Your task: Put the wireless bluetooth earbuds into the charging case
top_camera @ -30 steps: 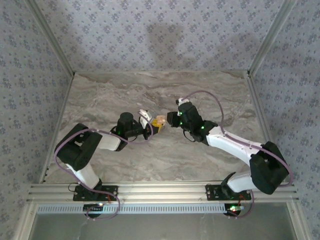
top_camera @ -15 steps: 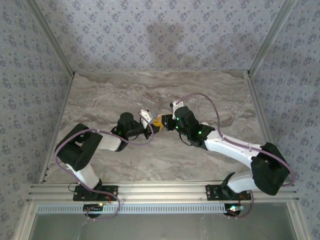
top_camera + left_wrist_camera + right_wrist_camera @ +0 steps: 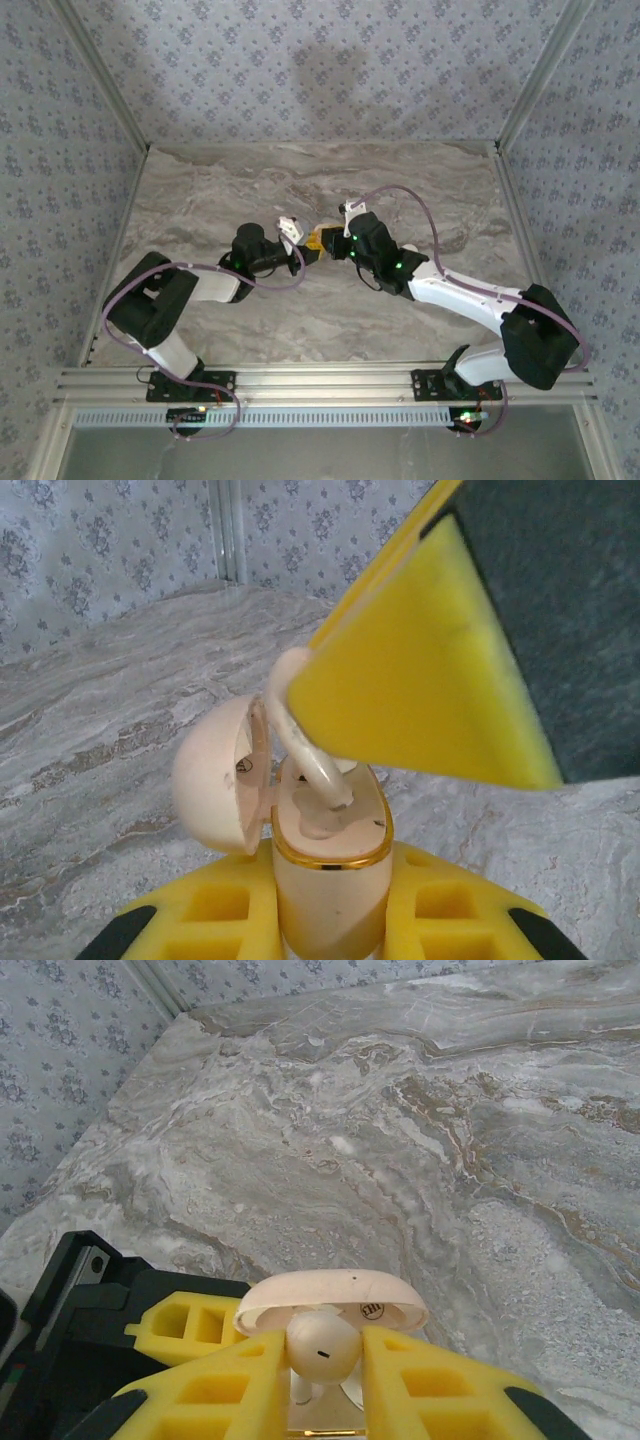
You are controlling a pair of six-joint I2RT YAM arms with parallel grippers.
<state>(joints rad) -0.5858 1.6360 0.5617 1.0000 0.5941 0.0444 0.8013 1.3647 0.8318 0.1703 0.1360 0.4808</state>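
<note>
Yellow-padded left gripper (image 3: pixel 330 920) pinches the case (image 3: pixel 328 880), lid (image 3: pixel 215 780) open, over the marble table (image 3: pixel 200 190). Right gripper (image 3: pixel 322 1380) pinches an earbud (image 3: pixel 322 1343), stem down in the case's mouth; its finger (image 3: pixel 420 670) covers the earbud's head in the left wrist view.

Soft, even light fills the top view. The marble surface (image 3: pixel 200 190) shows no glare, and shadows on it are faint and soft-edged. A dim grey blotch of shadow lies on the far wall (image 3: pixel 330 70). In the left wrist view the charging case (image 3: pixel 325 880) is fairly sharp, while the yellow pad (image 3: pixel 420 680) of the right claw (image 3: pixel 318 243), close to the lens, is bright and blurred. In the right wrist view the earbud (image 3: pixel 322 1345) is crisp and well lit, and the far left corner looks softer.
</note>
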